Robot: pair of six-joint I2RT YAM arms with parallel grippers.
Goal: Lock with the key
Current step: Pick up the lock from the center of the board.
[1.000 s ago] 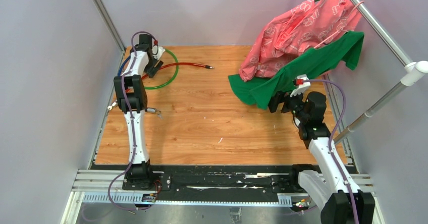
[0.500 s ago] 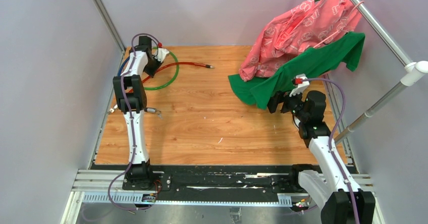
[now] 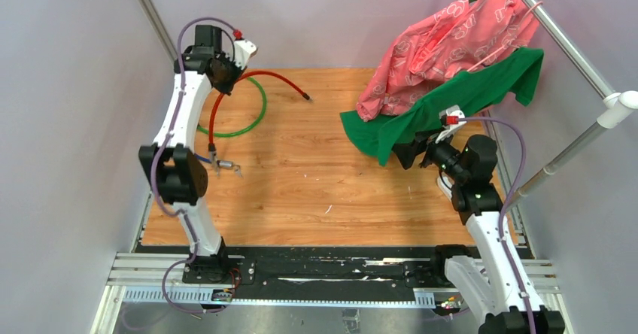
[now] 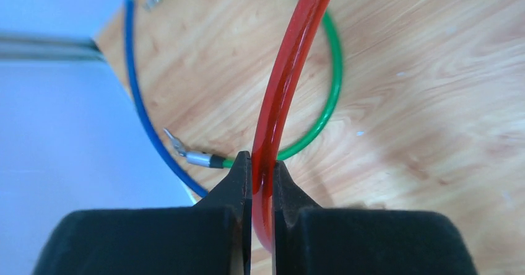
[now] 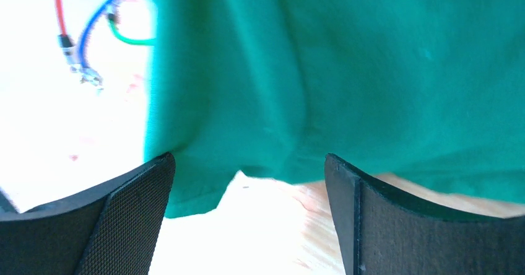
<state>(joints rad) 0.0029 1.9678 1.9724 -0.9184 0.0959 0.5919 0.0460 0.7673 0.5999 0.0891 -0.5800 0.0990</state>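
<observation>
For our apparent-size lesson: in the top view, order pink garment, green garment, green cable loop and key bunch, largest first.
1. Pink garment and green garment: alike, overlapping, unranked.
2. Green cable loop.
3. Key bunch.

We see that the left arm (image 3: 174,127) has risen and pushed its elbow out to the left, so the left gripper (image 3: 223,74), closed tight on the red cable (image 3: 265,74), now stands higher and nearer to the back wall than before. The red cable, which lay flat on the table (image 3: 316,191), is now pulled up into an arch on both sides of the grip, and its far free end has slid a little to the left. The right arm (image 3: 489,221) has also shifted slightly, and its forearm stands more upright.
</observation>
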